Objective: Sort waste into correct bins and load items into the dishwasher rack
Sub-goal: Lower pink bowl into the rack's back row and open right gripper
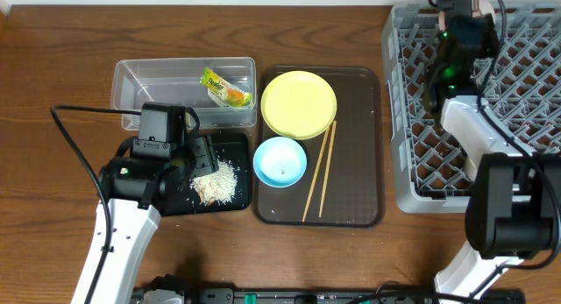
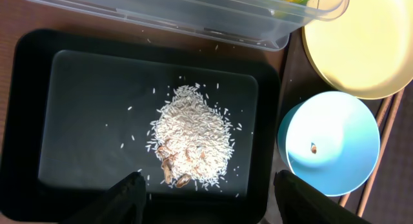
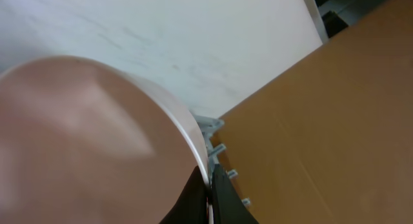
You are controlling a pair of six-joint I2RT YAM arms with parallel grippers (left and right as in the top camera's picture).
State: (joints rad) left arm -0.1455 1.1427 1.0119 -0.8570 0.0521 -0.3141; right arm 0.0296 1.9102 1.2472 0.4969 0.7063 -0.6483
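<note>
Left end effector (image 2: 210, 197) is open over the rice pile (image 2: 193, 137) in the black bin (image 2: 29, 108). Right end effector (image 3: 210, 188) is pinching the pinkish-white bowl (image 3: 84, 140) by its rim, over the rack (image 1: 526, 76).

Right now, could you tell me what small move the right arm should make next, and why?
Probably lower it slightly, then release: the right gripper is shut on the rim of the pinkish-white bowl, held over the dishwasher rack, whose pegs show just beside the rim.
</note>
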